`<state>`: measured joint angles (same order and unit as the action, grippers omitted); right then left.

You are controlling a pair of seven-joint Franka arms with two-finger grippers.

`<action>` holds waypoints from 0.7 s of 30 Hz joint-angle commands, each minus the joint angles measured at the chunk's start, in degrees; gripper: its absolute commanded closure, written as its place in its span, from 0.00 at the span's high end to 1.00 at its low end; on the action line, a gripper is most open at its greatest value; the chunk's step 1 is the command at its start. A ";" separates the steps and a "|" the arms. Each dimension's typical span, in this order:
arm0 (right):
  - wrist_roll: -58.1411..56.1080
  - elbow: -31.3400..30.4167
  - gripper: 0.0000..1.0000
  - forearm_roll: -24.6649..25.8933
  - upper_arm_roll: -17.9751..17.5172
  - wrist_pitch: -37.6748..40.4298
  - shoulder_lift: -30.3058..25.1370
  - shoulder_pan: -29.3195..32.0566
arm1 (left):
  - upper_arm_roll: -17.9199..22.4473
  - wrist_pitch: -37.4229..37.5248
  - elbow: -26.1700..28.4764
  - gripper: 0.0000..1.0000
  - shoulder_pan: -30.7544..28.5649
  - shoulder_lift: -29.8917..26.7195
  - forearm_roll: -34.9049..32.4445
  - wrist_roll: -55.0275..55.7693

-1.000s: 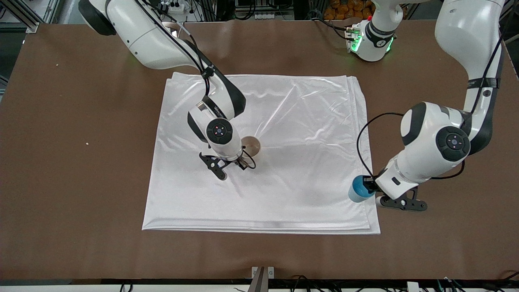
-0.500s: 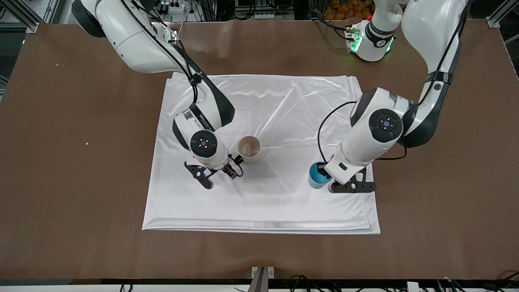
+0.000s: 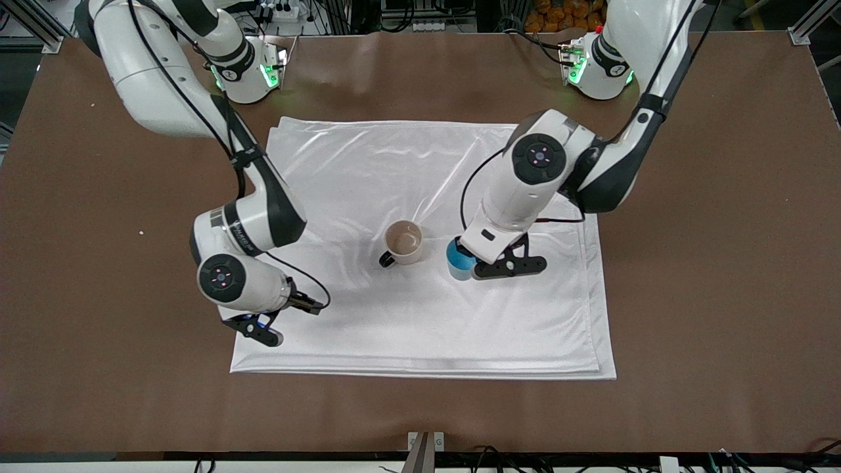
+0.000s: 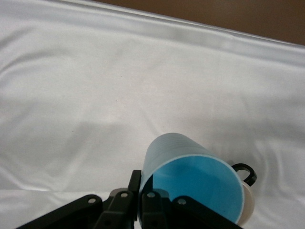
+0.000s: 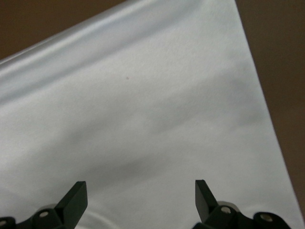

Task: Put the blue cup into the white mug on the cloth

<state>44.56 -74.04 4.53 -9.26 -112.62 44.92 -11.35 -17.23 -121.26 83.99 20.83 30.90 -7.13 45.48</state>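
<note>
The white mug [image 3: 403, 242] stands upright on the cloth [image 3: 427, 328], near its middle, with its black handle pointing toward the front camera. My left gripper [image 3: 468, 261] is shut on the rim of the blue cup [image 3: 458, 260] and holds it just beside the mug, on the side toward the left arm's end. In the left wrist view the blue cup [image 4: 190, 174] is pinched by my left gripper [image 4: 140, 183], and the mug's handle [image 4: 245, 171] shows past it. My right gripper [image 3: 314, 304] is open and empty over the cloth's corner; it also shows in the right wrist view [image 5: 140, 193].
The brown table [image 3: 723, 263] surrounds the cloth. The right wrist view shows the cloth [image 5: 143, 105] with bare table past its edge. The left wrist view shows wrinkled cloth [image 4: 95, 95].
My left arm has carried the blue cup from the cloth's edge toward the mug. My right gripper has drawn away from the mug's handle to the cloth's corner.
</note>
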 commanded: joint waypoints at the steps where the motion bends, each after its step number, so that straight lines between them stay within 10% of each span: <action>1: -7.99 -0.66 1.00 -0.49 -1.46 1.52 -2.02 3.43 | 0.97 0.67 -2.34 0.00 3.16 1.35 -3.42 5.48; 11: -18.27 -8.30 1.00 0.30 -1.02 2.06 -6.24 7.21 | 4.22 -1.70 -4.70 0.00 11.07 4.16 -3.77 13.31; 21: -24.87 -28.68 1.00 0.30 -0.93 -6.19 -19.68 10.47 | 4.84 -4.95 -6.20 0.00 14.85 7.68 -3.68 13.31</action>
<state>22.23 -87.24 4.60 -9.53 -113.00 35.95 -2.70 -13.17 -124.79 80.26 33.32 35.92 -8.99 57.41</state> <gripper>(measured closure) 0.000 0.965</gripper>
